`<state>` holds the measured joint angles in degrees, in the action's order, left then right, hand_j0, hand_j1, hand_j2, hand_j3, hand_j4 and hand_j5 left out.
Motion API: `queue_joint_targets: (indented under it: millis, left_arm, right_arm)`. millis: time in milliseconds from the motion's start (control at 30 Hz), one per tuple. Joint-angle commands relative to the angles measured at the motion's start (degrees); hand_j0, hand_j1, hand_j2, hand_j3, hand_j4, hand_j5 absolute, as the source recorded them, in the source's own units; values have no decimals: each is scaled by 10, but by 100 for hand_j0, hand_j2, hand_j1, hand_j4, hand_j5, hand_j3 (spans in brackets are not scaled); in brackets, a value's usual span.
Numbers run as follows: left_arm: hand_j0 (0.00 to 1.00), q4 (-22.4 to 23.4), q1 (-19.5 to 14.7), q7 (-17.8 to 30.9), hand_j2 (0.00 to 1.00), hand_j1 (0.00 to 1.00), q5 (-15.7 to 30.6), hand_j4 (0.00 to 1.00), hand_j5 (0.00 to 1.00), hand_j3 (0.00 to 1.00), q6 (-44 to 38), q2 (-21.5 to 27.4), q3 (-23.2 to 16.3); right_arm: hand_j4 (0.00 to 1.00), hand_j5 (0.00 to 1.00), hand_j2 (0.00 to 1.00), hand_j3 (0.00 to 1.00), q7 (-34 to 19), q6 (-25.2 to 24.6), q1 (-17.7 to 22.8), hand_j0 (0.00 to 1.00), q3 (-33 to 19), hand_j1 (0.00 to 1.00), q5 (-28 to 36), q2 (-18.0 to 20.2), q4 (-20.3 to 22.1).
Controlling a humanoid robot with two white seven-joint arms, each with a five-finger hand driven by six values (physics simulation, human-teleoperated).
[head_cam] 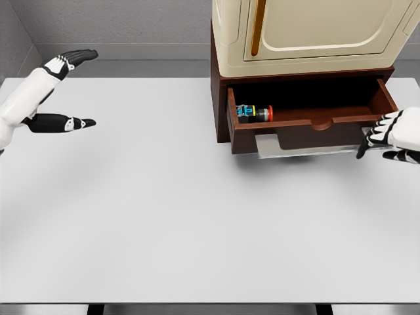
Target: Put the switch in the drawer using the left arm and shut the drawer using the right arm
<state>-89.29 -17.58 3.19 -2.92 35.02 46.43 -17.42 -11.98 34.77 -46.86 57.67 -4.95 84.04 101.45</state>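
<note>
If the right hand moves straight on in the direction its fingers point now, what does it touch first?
Probably the drawer: the right hand points left with its fingertips at the right end of the open drawer's front panel. Depth is hard to judge from this single view.

Count of things on and around the white table

One table (164, 216), one cabinet (308, 39), one open drawer (308, 125), one switch (253, 113) inside, two hands (65, 92) (392, 134); possibly one pale sheet (308, 149) beneath the drawer.

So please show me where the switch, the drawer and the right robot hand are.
switch (253, 113), head view, on its body inside the drawer
drawer (308, 126), head view, on its front panel
right robot hand (392, 133), head view, on its back
</note>
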Motion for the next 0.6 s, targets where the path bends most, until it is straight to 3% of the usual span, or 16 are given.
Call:
queue_joint_targets:
  millis: [0, 200, 500, 567]
  left_arm:
    - [100, 0, 1, 0, 100, 100, 4, 100, 100, 100, 0, 1, 1]
    - [100, -1, 0, 0, 100, 100, 4, 100, 100, 100, 0, 1, 1]
    - [100, -1, 1, 0, 100, 100, 4, 100, 100, 100, 0, 1, 9]
    - [100, -4, 18, 1, 100, 100, 4, 100, 100, 100, 0, 1, 24]
  right_arm:
    - [58, 58, 58, 58, -2, 2, 0, 58, 14, 58, -20, 4, 0]
    - [58, 58, 58, 58, -2, 2, 0, 58, 23, 58, -20, 20, 0]
    - [57, 57, 57, 57, -2, 2, -5, 57, 16, 57, -23, 9, -2]
    - [57, 57, 57, 57, 3, 2, -24, 57, 3, 57, -15, 9, -2]
